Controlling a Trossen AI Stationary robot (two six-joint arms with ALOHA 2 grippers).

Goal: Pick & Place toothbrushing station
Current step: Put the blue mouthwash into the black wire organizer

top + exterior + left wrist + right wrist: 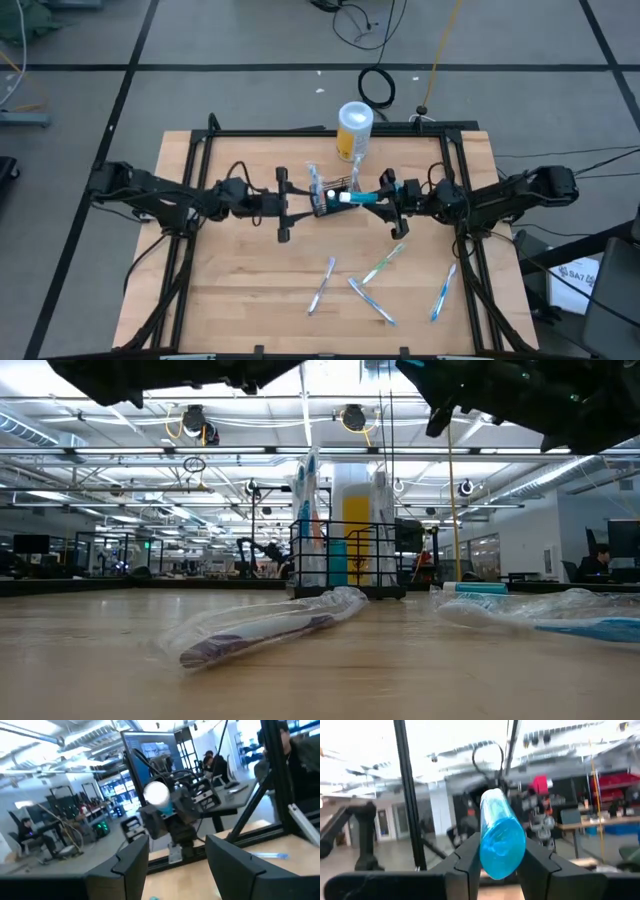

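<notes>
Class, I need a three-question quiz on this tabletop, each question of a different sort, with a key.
1. True or false: the right end effector grips a blue tube.
2. Multiple choice: wrapped toothbrushes lying flat on the table: A two, B four, C seven.
3. What stands just beyond the mesh basket in the high view?
Key: 1 true. 2 B. 3 The white-and-yellow canister.
</notes>
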